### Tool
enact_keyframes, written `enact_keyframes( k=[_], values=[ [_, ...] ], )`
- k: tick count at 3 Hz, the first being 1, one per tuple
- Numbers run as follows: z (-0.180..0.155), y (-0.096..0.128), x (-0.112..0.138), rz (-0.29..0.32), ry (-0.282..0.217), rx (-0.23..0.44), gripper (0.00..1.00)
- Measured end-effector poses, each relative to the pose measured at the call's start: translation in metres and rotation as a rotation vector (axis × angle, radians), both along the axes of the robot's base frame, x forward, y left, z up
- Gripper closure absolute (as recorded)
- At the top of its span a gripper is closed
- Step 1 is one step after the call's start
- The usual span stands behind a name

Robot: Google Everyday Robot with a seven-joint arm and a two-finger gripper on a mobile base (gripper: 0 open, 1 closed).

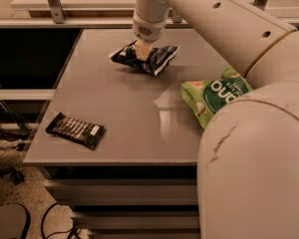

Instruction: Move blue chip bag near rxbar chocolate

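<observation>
Beneath gripper [142, 52], pinched, blue chip bag [160, 59]

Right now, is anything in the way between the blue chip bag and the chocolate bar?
No. Only bare table lies between the blue chip bag and the rxbar chocolate. The gripper is on the bag; the green bag sits off to the side.

Gripper [142, 50] clamped on chip bag [158, 59] at far middle of table [119, 103], bar [74, 130] at near left corner, well apart from it, second bag [214, 94] at right edge, partly behind robot arm [249, 158]
</observation>
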State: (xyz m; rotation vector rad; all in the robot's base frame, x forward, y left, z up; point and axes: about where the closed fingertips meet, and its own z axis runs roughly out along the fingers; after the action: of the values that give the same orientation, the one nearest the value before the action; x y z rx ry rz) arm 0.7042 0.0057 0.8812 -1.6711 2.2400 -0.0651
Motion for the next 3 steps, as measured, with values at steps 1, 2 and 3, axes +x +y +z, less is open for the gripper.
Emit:
enact_keyframes(
  k=[1, 2, 3],
  values=[
    [0.027, -0.001, -0.007, 0.070, -0.014, 0.034, 1.00],
    [0.053, 0.003, -0.024, 0.201, -0.008, 0.057, 1.00],
    [0.066, 0.009, -0.050, 0.337, 0.007, 0.067, 1.00]
  ],
)
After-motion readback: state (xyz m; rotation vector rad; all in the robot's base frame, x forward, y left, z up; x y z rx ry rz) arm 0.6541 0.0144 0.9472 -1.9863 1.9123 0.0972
